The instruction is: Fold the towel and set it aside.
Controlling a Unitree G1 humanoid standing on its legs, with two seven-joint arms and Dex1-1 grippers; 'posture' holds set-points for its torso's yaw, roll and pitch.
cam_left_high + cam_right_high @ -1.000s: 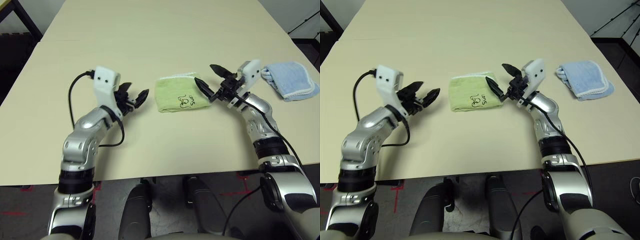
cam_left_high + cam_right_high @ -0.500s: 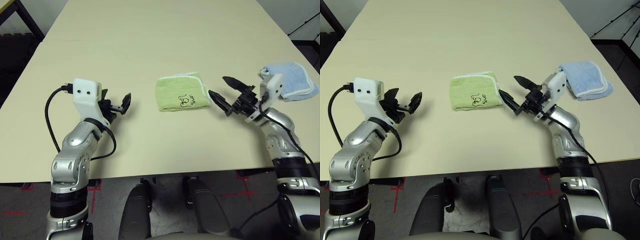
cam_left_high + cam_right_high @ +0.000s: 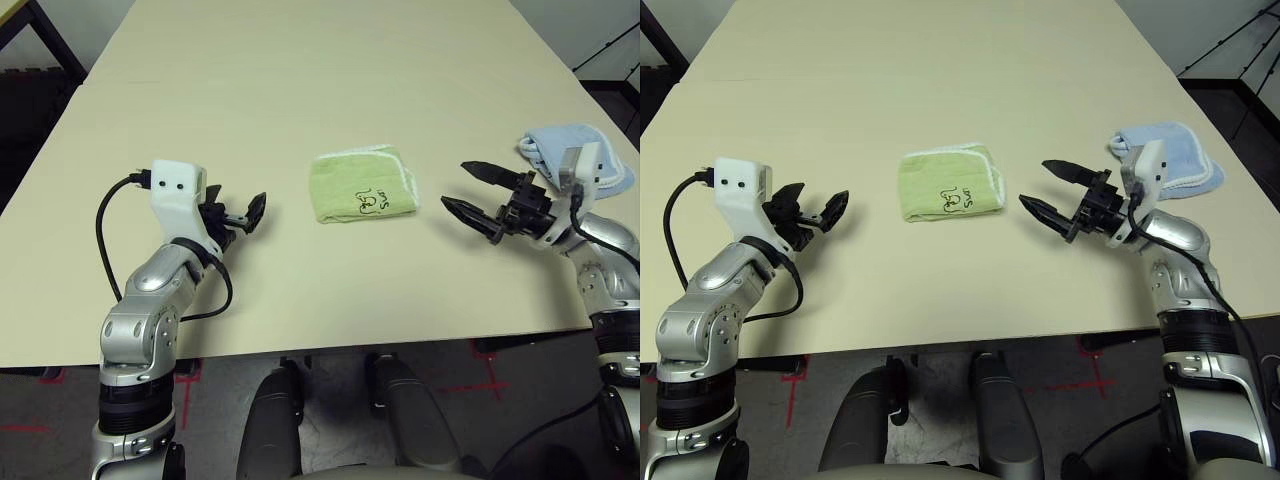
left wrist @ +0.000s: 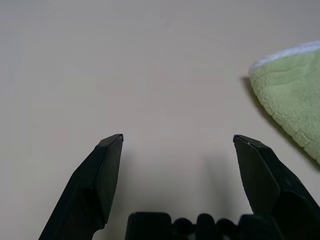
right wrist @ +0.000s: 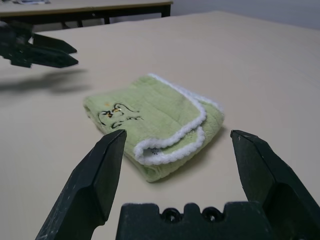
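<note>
- The towel point(image 3: 363, 186) is seen lying folded near the middle of the table point(image 3: 300, 70) — its white edging is stacked along one side and a dark scribble is on top.
- The folding looks done, it can be judged. What may be left is the setting aside, since the towel is lying between the two arms.
- The left gripper point(image 3: 243, 213) is held apart from the towel, its fingers spread wide, and nothing is held.
- The right gripper point(image 3: 478, 192) is held on the other side, also apart from the towel, fingers wide and empty.
- A blue cloth point(image 3: 560, 150) is seen behind the right arm, close to the table's edge — little room is left there.
- Lots of bare table is seen past the towel and off to the left, so room for moving is found there.
</note>
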